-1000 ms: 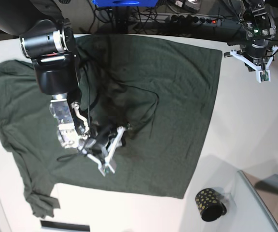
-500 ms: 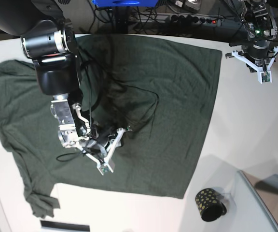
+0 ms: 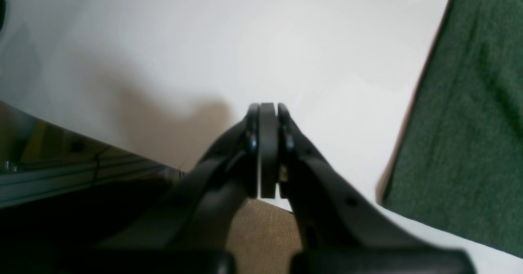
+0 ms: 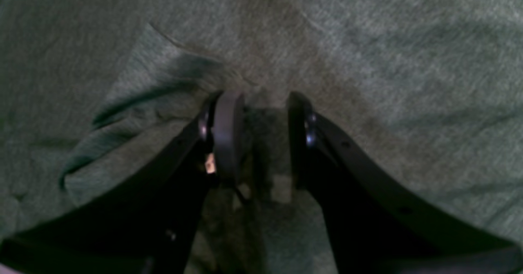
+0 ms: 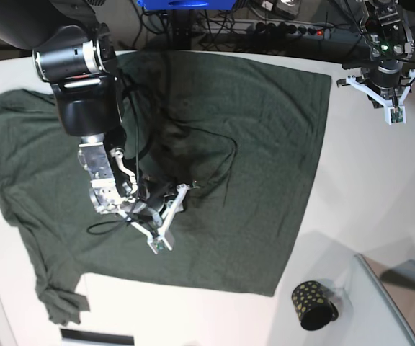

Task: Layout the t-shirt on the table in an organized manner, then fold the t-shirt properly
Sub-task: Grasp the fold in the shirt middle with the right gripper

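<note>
Base view shows the table (image 5: pixel 380 202), white and wide, with the t-shirt (image 5: pixel 265 144) spread dark green across its left and middle — hem edge toward three o'clock, a sleeve bunched near seven o'clock. The cloth lies mostly flat, but a ridge of wrinkles sits near its centre.

The right gripper (image 5: pixel 166 216) is down on that centre. In its wrist view the jaws stand partly apart with fabric rucked between and beside them; whether they actually pinch the cloth, I cannot tell. The left gripper (image 5: pixel 385 97) hangs clenched and empty over bare table at two o'clock, just off the shirt's corner.

This looks like the laying-out step — smoothing, not yet folding. The next move likely calls for flattening the central ridge and the crumpled sleeve.

A small black cup (image 5: pixel 313 304) stands at five o'clock, clear of the shirt.
</note>
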{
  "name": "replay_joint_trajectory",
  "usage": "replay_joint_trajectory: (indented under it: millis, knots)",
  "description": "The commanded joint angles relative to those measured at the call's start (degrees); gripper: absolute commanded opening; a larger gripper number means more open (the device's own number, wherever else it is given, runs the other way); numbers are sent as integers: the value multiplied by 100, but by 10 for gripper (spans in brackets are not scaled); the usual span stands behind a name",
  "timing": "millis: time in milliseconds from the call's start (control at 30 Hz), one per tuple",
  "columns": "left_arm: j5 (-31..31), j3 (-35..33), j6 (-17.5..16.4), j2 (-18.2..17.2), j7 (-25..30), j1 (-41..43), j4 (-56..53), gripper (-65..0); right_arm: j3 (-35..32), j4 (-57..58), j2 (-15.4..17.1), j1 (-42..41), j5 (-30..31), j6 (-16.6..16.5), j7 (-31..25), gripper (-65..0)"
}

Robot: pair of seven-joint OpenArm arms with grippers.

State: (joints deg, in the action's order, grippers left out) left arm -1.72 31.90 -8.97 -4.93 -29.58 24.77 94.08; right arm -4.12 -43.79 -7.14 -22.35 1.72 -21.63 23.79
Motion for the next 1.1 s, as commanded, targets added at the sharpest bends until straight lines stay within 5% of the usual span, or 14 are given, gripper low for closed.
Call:
replay_joint_trajectory:
  millis: [0,1067]
  knots:
    - [-26,23,31,-57,106,6,73,-650,-23,-83,-56,-143,70,22,-107,-468]
    - [-35,32,31,-57,448,59,64,-650,-23,-65,-108,-73,70,22,-107,-468]
